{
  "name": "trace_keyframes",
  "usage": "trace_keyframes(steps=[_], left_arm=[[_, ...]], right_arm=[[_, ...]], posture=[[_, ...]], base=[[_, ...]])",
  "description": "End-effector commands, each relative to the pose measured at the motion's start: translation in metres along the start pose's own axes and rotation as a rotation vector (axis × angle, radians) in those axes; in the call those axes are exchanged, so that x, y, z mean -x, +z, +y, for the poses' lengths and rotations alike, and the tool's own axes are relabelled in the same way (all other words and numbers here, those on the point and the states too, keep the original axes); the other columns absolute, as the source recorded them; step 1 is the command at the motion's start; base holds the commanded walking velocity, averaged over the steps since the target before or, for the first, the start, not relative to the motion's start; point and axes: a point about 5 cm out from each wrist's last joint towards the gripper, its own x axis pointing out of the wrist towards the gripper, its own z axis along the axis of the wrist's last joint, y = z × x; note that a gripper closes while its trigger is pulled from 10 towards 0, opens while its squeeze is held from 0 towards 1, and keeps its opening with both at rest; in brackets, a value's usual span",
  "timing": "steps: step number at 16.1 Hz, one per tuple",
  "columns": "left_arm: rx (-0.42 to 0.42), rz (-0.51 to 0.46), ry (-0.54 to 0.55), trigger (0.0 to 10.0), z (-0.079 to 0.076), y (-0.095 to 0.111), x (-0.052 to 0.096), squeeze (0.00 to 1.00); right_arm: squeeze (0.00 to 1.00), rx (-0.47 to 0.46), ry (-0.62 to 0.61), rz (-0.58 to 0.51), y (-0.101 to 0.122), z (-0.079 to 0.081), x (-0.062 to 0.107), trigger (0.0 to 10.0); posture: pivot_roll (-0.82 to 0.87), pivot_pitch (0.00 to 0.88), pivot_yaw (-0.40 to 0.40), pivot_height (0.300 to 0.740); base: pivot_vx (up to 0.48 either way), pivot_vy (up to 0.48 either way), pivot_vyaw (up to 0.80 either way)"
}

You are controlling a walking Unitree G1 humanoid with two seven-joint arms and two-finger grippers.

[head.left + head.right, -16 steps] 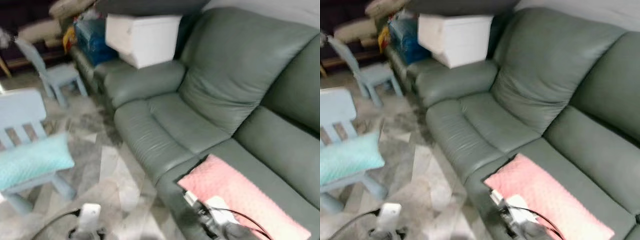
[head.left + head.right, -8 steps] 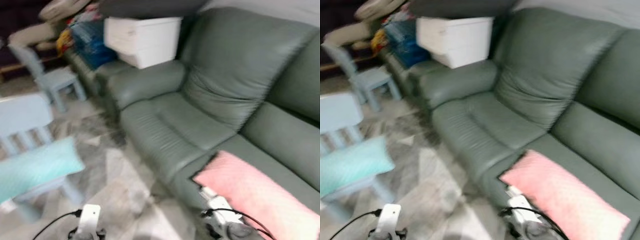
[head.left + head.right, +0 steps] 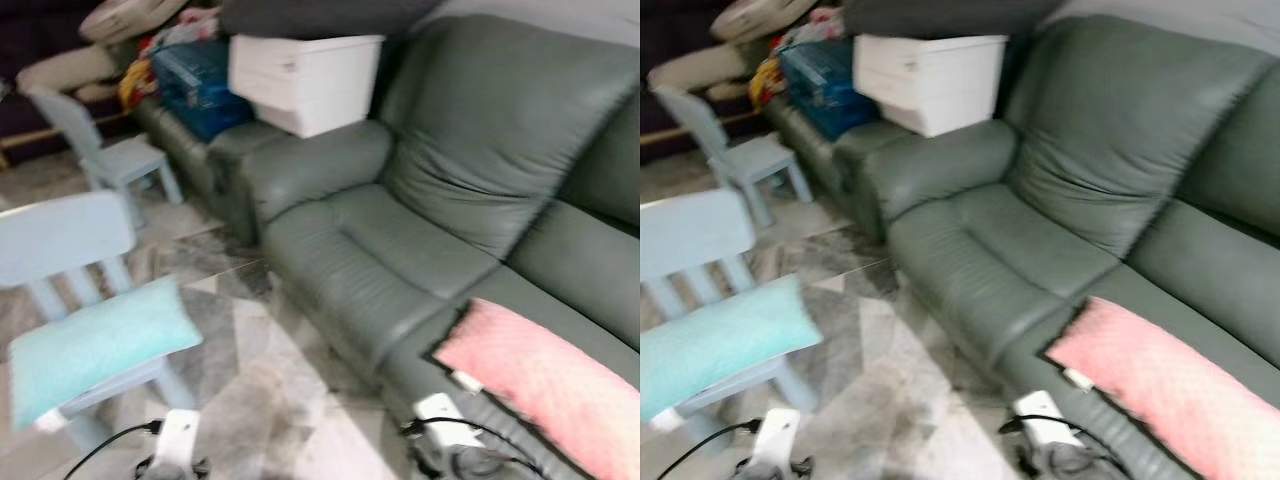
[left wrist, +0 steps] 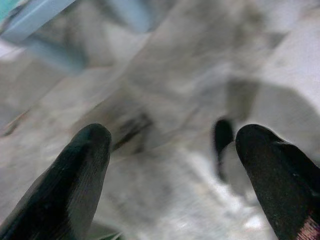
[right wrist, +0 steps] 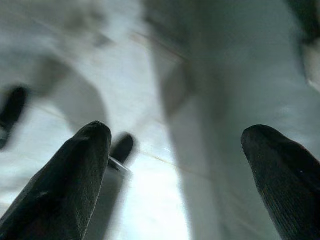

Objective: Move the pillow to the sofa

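pillow (image 3: 98, 345) | left gripper (image 4: 172, 165) fingers apart, holding nothing, over the floor (image 3: 270, 390) | right gripper (image 5: 175, 170) fingers apart, holding nothing | teal pillow lies on small blue chair (image 3: 60, 240), well apart from sofa (image 3: 400, 260) | pink pillow (image 3: 540, 380) lies on sofa seat | judged: pick-up not yet begun, whole carry left

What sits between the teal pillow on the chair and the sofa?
Bare patterned floor in the left eye view; nothing lies between the teal pillow and the sofa.
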Motion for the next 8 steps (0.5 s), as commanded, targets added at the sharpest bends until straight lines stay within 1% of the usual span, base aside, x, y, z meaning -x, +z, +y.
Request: trace_keyframes(steps=[1,8], left_arm=[[-0.005,-0.018,0.0,10.0,-0.0007,0.0074,-0.0004,0.0],[-0.005,-0.017,0.003,10.0,0.0004,0.0078,-0.0005,0.0]], right_arm=[[0.0,-0.004,-0.023,-0.008,0.0021,-0.0076,0.001,10.0],[0.0,0.0,-0.022,-0.01,0.0033,-0.0075,0.0008,10.0]], posture=[[-0.07,0.0,-0.001,0.74],[-0.07,0.0,-0.001,0.74]], base=[[0.0,0.465,0.0],[0.0,0.463,0.0]])
